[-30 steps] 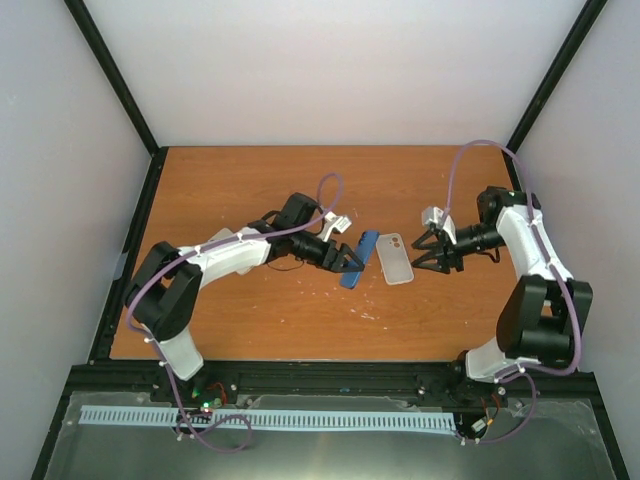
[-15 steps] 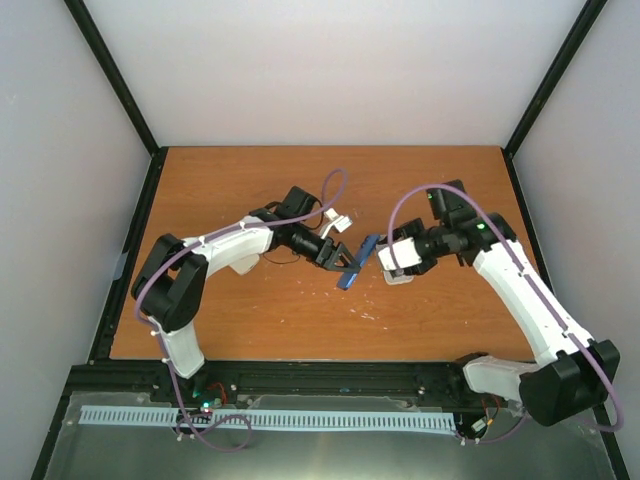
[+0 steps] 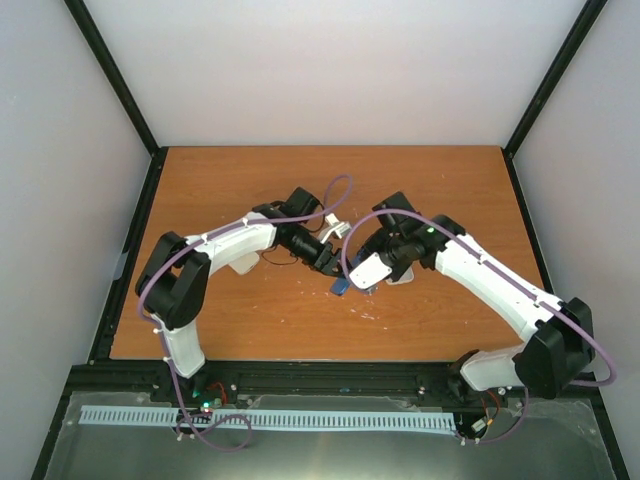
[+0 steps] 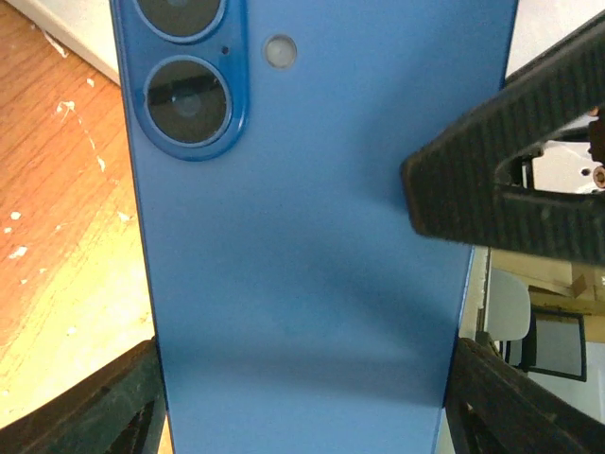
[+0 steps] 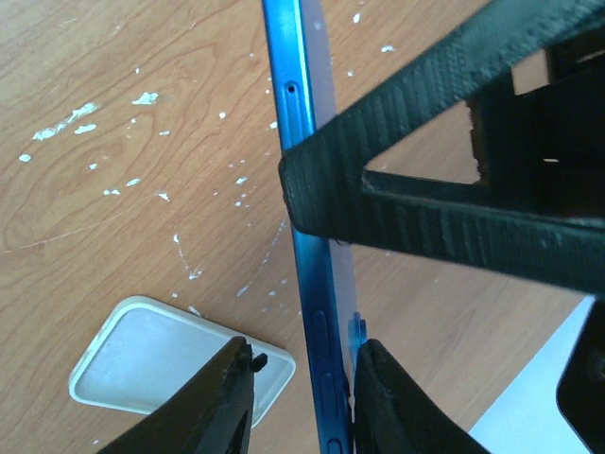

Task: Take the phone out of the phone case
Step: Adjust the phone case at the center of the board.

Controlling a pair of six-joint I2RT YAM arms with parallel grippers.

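Observation:
My left gripper [image 3: 335, 272] is shut on the blue phone [image 3: 341, 286] and holds it on edge just above the table centre. In the left wrist view the phone's back [image 4: 302, 236] with its two lenses fills the frame, and my left gripper [image 4: 302, 407] clamps its long edges. My right gripper [image 3: 362, 275] has come up against the phone from the right. In the right wrist view the right gripper [image 5: 302, 397] straddles the phone's thin edge [image 5: 312, 284]. One finger touches its face and the other stands apart. The white phone case [image 5: 170, 364] lies empty on the table, partly under the right arm [image 3: 402, 278].
Small white flecks [image 5: 71, 123] dot the wooden table [image 3: 230, 185]. Black frame rails [image 3: 130, 240] run along the table's sides. Both forearms crowd the table's middle, and their purple cables [image 3: 345, 185] loop above them.
My right arm has swung left from beside the case to the phone, and its jaws have narrowed around it. The left gripper has drawn the phone slightly nearer.

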